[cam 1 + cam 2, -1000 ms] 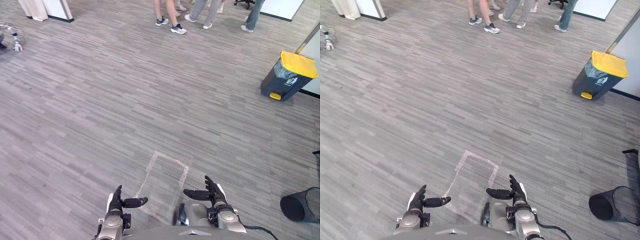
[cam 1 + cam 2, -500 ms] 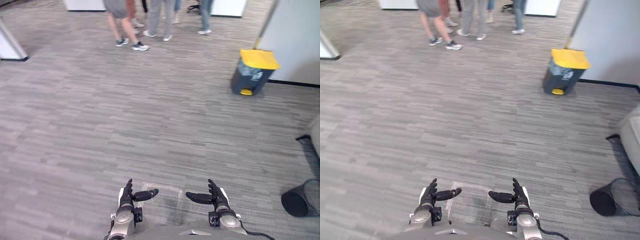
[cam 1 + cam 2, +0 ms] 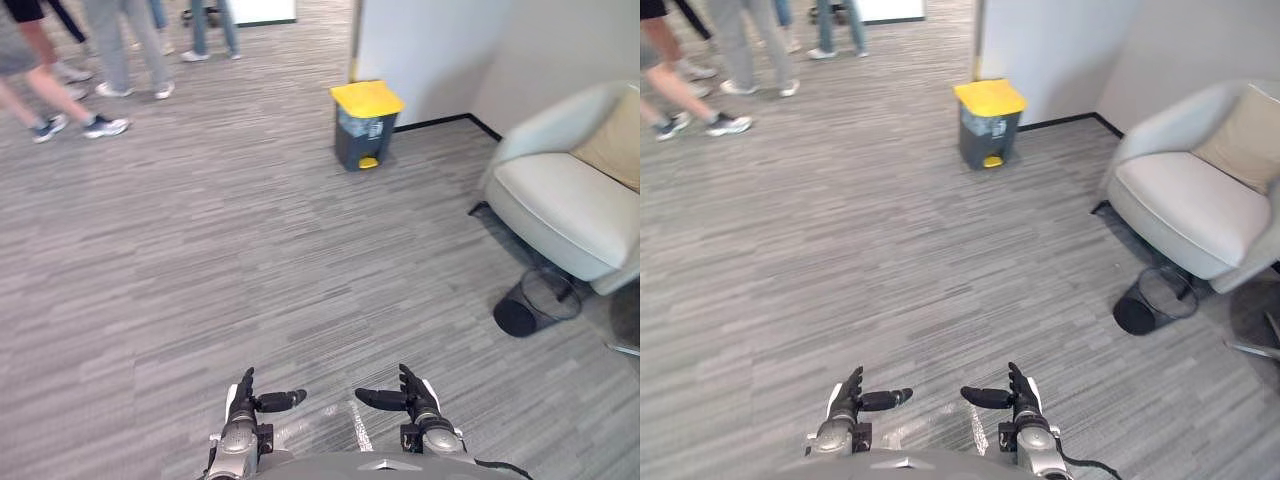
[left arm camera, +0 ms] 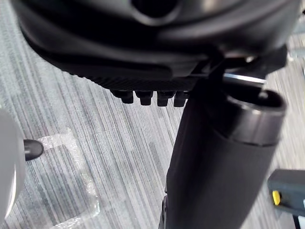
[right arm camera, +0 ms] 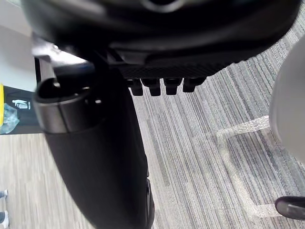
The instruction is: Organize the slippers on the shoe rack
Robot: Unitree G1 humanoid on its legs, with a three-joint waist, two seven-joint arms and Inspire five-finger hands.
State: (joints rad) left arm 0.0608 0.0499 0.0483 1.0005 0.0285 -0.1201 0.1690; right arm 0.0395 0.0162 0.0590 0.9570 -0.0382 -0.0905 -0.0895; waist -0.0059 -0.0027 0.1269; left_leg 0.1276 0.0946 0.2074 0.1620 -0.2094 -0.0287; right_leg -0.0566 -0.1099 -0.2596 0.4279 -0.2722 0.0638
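My left hand (image 3: 243,404) is held low in front of me with straight fingers and the thumb pointing inward, holding nothing. My right hand (image 3: 415,397) mirrors it a little to the right, also open and empty. Both hang above grey wood-pattern floor (image 3: 250,260). In the left wrist view the left hand (image 4: 157,52) shows its short straight fingers over the floor, and the right hand (image 5: 162,57) looks the same in the right wrist view. I see no slippers and no shoe rack in these views.
A dark bin with a yellow lid (image 3: 365,124) stands by a white wall. A pale armchair (image 3: 565,195) with a beige cushion sits at the right, a black wire basket (image 3: 535,303) standing beside it. Several people's legs (image 3: 60,60) are at the far left. Clear tape marks (image 3: 355,425) the floor.
The camera has swung to the right: the bin has shifted left and the armchair and wall have come into view. Both hands keep the same open pose.
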